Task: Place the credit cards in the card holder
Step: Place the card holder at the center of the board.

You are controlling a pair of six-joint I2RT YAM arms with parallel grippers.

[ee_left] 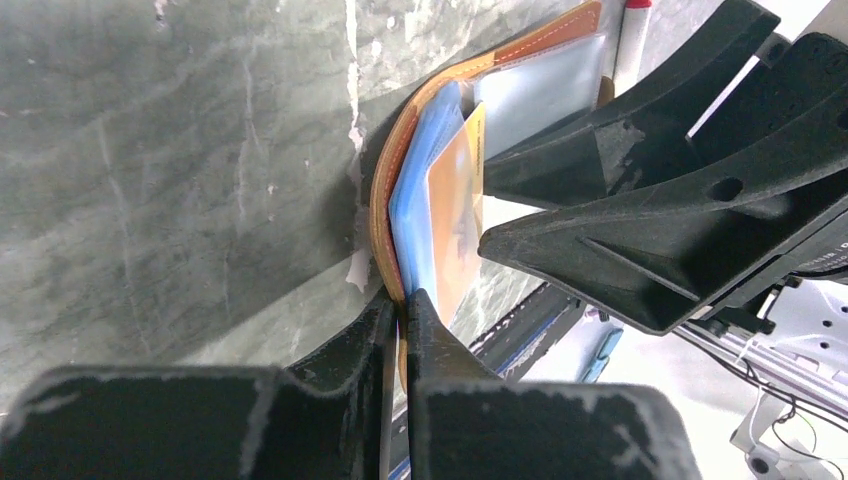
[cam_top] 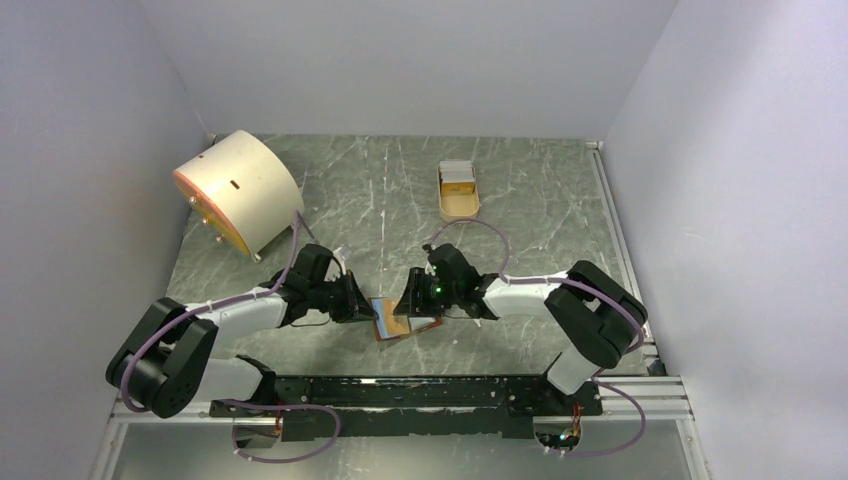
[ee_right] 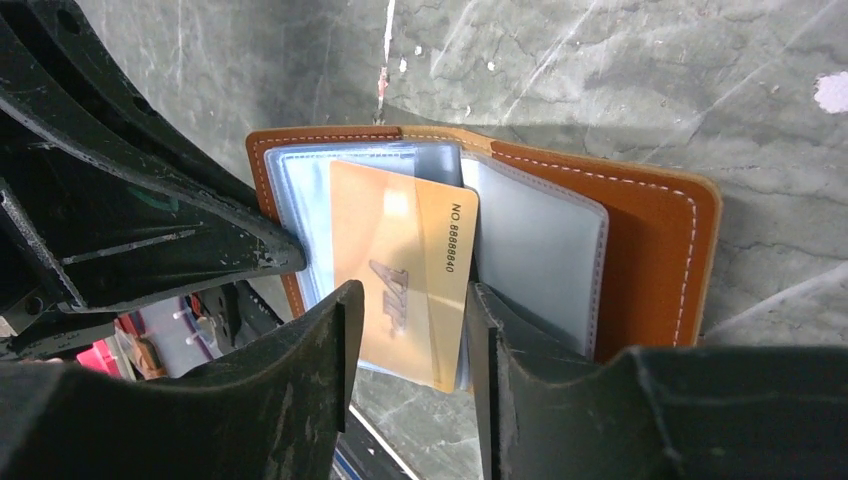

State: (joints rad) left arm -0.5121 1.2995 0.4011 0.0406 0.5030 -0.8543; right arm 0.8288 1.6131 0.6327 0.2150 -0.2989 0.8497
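Note:
The brown card holder [cam_top: 400, 323] [ee_right: 650, 250] is held open just above the table's near middle. My left gripper [cam_top: 362, 308] [ee_left: 403, 300] is shut on its leather edge [ee_left: 385, 200]. A gold credit card [ee_right: 400, 270] [ee_left: 455, 210] sits partly inside a clear blue sleeve, its right end sticking out. My right gripper [cam_top: 412, 300] [ee_right: 412, 292] is open, one finger on each side of that card's right end. More white credit cards [cam_top: 458, 172] lie stacked in a tan tray [cam_top: 460, 207] at the back.
A big cream drum [cam_top: 235, 190] lies on its side at the back left. A black rail [cam_top: 440, 390] runs along the table's near edge. Grey walls close in the table on three sides.

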